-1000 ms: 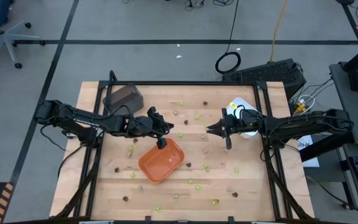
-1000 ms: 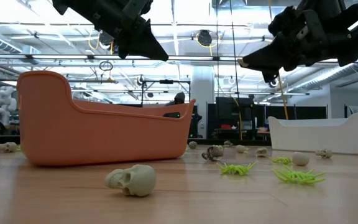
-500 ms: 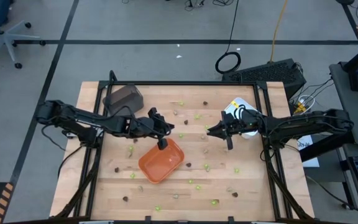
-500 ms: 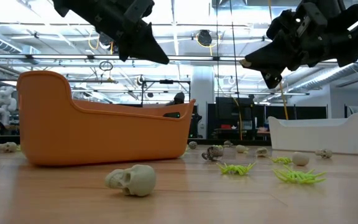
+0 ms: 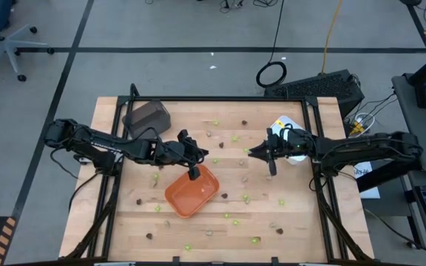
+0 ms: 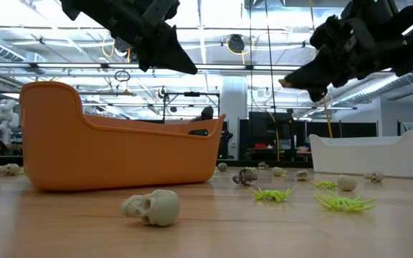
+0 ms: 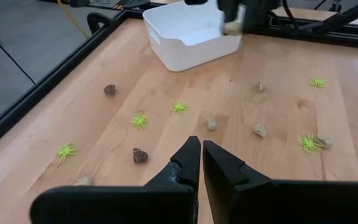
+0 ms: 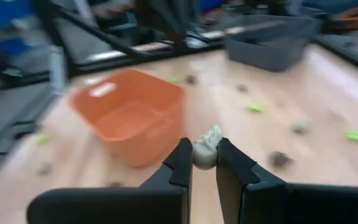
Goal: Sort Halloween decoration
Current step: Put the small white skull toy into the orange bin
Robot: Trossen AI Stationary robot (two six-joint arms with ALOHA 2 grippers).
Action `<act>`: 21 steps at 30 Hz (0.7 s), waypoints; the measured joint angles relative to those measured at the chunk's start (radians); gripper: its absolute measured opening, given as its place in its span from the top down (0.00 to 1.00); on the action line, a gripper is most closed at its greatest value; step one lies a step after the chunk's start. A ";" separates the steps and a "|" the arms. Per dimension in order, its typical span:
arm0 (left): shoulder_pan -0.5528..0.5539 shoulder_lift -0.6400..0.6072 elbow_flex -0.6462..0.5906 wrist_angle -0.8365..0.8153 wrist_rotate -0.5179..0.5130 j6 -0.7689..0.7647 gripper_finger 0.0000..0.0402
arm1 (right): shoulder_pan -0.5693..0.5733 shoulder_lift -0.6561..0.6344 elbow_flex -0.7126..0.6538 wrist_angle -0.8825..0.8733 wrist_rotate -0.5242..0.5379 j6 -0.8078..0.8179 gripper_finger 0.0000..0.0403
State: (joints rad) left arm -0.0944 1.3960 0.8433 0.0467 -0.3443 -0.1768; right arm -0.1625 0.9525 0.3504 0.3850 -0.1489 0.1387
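Working left to right across the wooden tabletop, we find the dark grey plastic tray at the far corner. The left end effector hangs over the orange plastic tray, fingers together, empty. Tiny lime-green, brown and tan-grey decorations lie scattered. The right end effector is clamped on a tan-grey skull piece beside the white tray. We judge transport is underway; next, release it into the matching tray.
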 joint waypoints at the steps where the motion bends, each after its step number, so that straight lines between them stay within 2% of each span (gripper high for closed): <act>1: 0.001 0.000 0.000 0.000 0.000 0.000 0.94 | -0.006 -0.012 0.000 -0.023 0.023 -0.014 0.94; 4: 0.001 0.000 0.000 0.001 -0.001 0.001 0.94 | -0.028 -0.055 0.004 -0.086 0.072 -0.050 0.94; 13: 0.001 0.000 0.000 0.001 -0.008 0.006 0.94 | -0.055 -0.135 0.155 -0.409 0.071 -0.145 0.94; 21: 0.001 0.000 0.000 0.000 -0.009 0.007 0.94 | -0.046 -0.125 0.186 -0.417 0.068 -0.152 0.94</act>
State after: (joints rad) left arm -0.0933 1.3960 0.8436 0.0471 -0.3531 -0.1696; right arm -0.2082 0.8275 0.5365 -0.0322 -0.0813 -0.0136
